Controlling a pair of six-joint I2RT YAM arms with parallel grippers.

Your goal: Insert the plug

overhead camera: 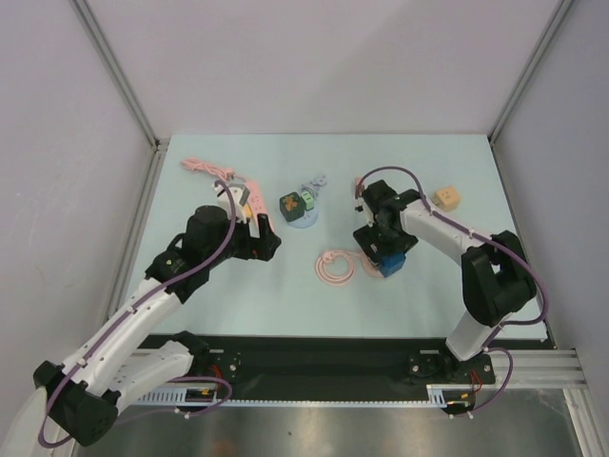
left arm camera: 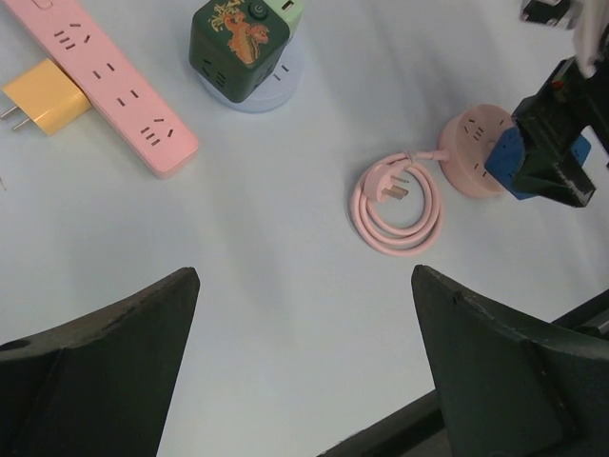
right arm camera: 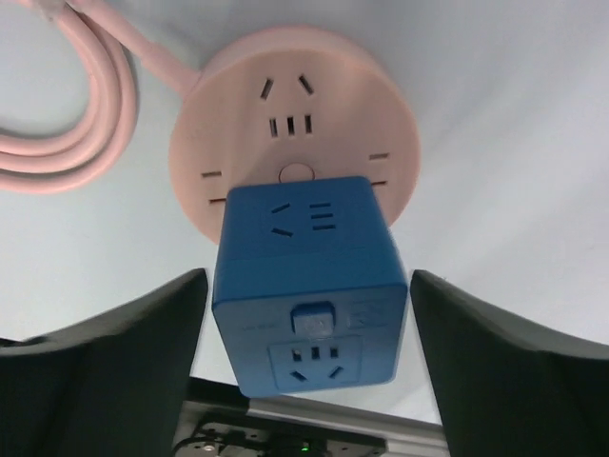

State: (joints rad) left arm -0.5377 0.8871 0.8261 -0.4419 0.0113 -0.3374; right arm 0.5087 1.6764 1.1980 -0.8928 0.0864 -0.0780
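My right gripper [right arm camera: 306, 278] is spread wide around the blue cube [right arm camera: 304, 238] on the pink socket [right arm camera: 285, 105]; I can't tell if it grips.

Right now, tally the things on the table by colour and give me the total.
Pink: 3, power strip, round socket, small item
Blue: 1, cube adapter
Green: 2, dark cube, light adapter
Yellow: 1, plug
Pale blue: 1, round base
Tan: 1, block
Total: 9
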